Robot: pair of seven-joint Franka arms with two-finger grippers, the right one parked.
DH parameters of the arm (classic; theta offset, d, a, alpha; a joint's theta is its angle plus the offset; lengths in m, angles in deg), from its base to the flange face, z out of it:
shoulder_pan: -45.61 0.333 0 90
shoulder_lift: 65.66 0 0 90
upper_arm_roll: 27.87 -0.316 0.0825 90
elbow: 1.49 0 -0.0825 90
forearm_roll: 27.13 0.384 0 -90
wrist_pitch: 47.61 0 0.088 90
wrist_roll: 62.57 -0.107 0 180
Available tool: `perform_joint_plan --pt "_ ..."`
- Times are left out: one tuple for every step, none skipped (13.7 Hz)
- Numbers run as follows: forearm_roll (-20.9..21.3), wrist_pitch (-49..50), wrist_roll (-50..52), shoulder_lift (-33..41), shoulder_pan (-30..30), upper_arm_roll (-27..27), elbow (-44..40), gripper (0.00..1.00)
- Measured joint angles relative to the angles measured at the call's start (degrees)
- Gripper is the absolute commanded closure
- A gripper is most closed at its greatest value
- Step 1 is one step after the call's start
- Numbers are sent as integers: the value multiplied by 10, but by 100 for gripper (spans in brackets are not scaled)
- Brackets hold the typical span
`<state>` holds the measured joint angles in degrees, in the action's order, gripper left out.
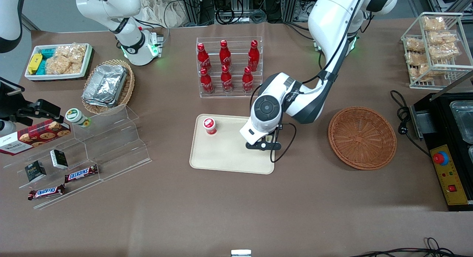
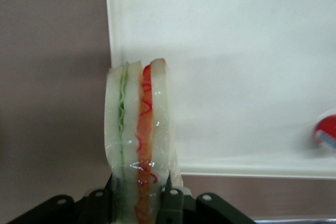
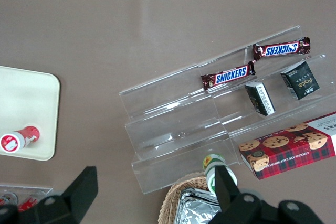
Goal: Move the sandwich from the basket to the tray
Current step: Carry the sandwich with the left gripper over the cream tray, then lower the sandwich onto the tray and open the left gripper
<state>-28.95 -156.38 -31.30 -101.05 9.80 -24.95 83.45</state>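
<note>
My left gripper (image 1: 263, 144) hangs over the cream tray (image 1: 229, 155), at the tray's edge nearest the working arm's end. In the left wrist view the gripper (image 2: 140, 190) is shut on the sandwich (image 2: 139, 124), a pale bread wedge with green and red-orange filling lines, held on edge between the dark fingers (image 2: 172, 199). The sandwich sits over the tray's (image 2: 252, 66) rounded corner, partly above the brown table. In the front view the arm's wrist hides the sandwich. The round reddish-brown basket (image 1: 362, 138) lies farther toward the working arm's end, with nothing in it.
A small red-capped bottle (image 1: 210, 125) stands on the tray. A clear rack of red cola bottles (image 1: 226, 66) stands farther from the front camera than the tray. A stepped acrylic display (image 1: 85, 157) with snacks lies toward the parked arm's end. A black appliance (image 1: 447, 146) is beside the basket.
</note>
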Motion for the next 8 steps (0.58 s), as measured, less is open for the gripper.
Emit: perform_joint_plan --pt "5 10 -12 -1 0 0 0 67" --pt "6 12 -19 -4 -1 1 0 67" --pt "6 11 -24 -10 -2 1 -2 66" --pt "7 11 -27 -20 -3 1 -8 66" --pt "8 10 -28 -35 -4 1 -21 66" --pt "9 10 -29 -51 -4 1 -36 66" --pt "12 10 -32 -66 -4 0 -51 66" --pt "18 10 -34 -79 -4 -1 -61 66"
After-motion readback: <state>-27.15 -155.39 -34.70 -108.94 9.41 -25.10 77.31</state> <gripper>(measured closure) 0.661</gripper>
